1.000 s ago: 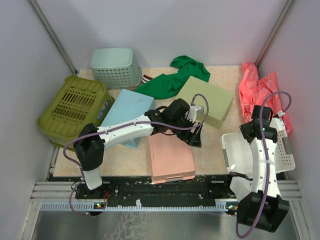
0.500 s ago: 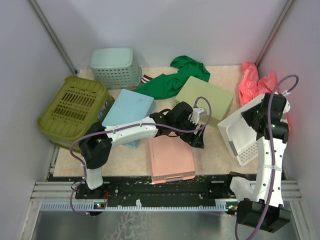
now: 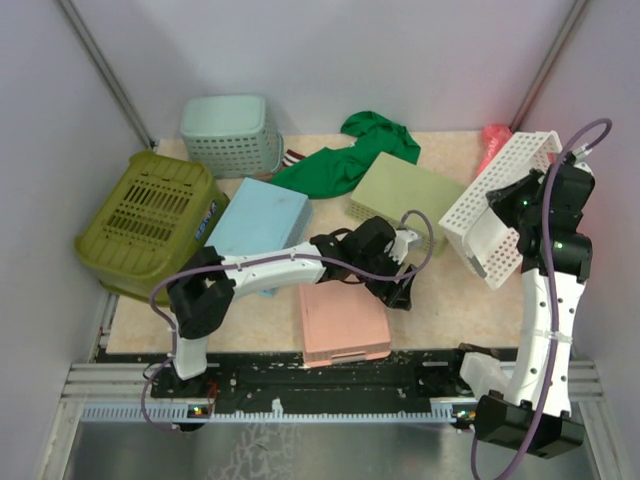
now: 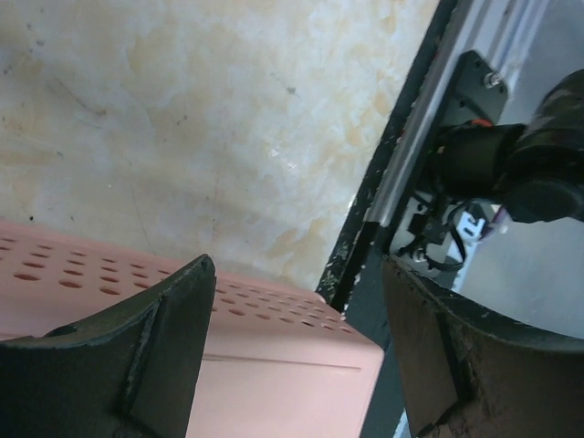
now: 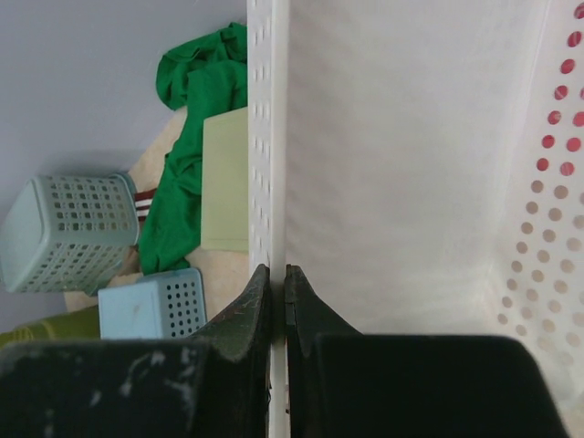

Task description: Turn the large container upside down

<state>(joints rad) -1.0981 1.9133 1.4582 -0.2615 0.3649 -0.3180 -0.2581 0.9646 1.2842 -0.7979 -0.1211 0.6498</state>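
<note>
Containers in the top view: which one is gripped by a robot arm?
The white perforated basket: its wall is pinched in the right gripper and it is tipped up on edge. Nothing else is held.

The beige tabletop (image 3: pixel 445 305) carries an olive-green slotted plastic basket (image 3: pixel 150 215), teal grid basket (image 3: pixel 232 135), light-blue bin (image 3: pixel 260 220), pale-green bin (image 3: pixel 405 195), pink perforated tray (image 3: pixel 340 320) and green cloth (image 3: pixel 345 160).

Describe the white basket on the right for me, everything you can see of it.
The white basket looks plastic, oblong, with walls dotted with small holes. It is held tipped up on edge over the table's right side. The right end effector is shut on one thin wall. A red item behind shows through the holes. Whether its lower corner touches the table cannot be told.
</note>
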